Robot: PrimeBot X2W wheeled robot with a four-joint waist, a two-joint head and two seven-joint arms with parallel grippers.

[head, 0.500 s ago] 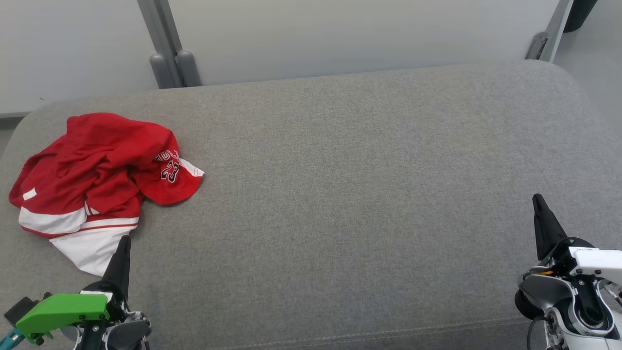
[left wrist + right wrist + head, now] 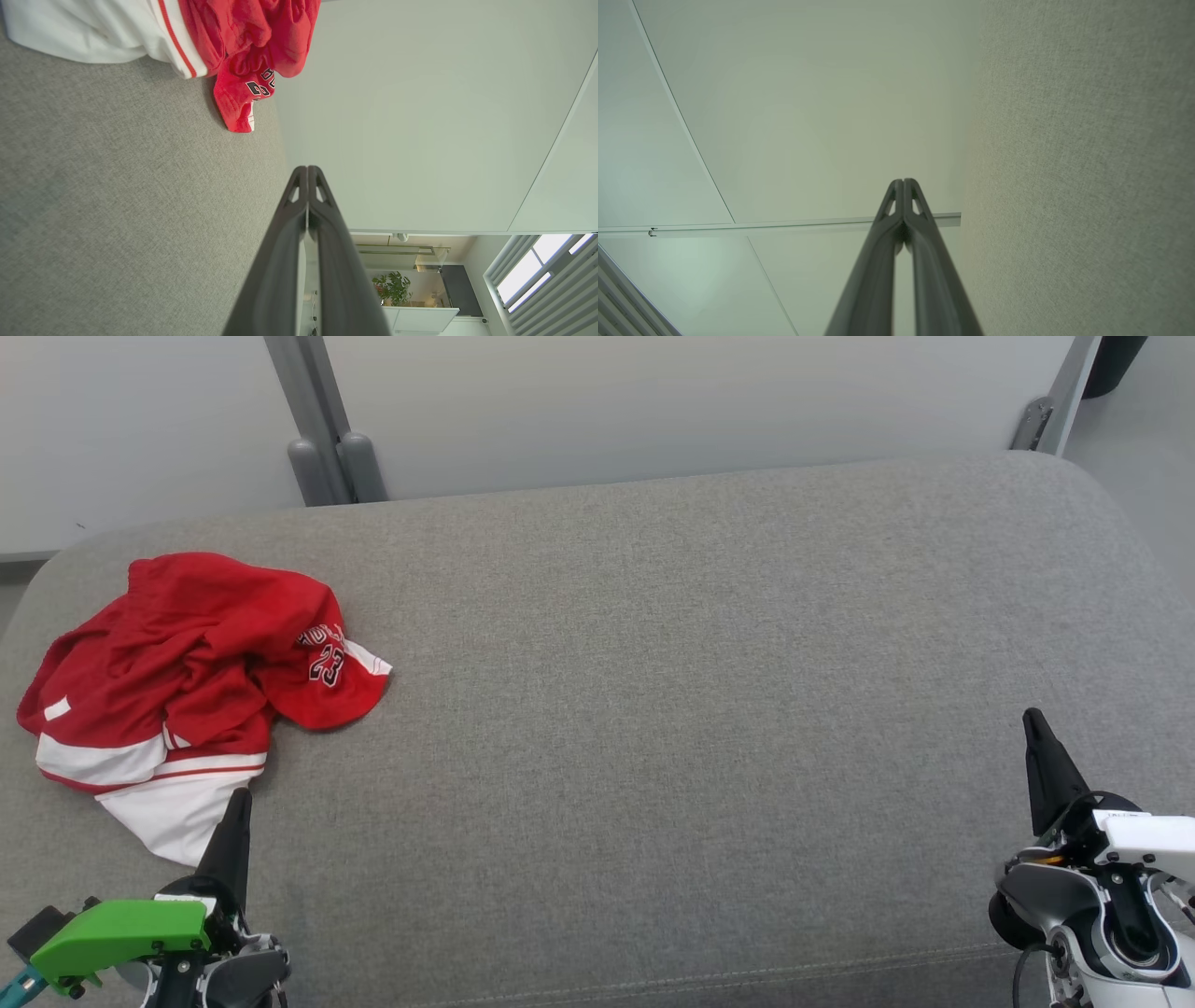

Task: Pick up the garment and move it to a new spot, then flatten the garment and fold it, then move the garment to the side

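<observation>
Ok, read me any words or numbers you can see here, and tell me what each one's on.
"23": black digits on the red garment, on the flap toward the robot's right.
Arched lettering just above the 23: partly folded under, not readable as a whole.
Small print on the white wrist cover: too small to read.
</observation>
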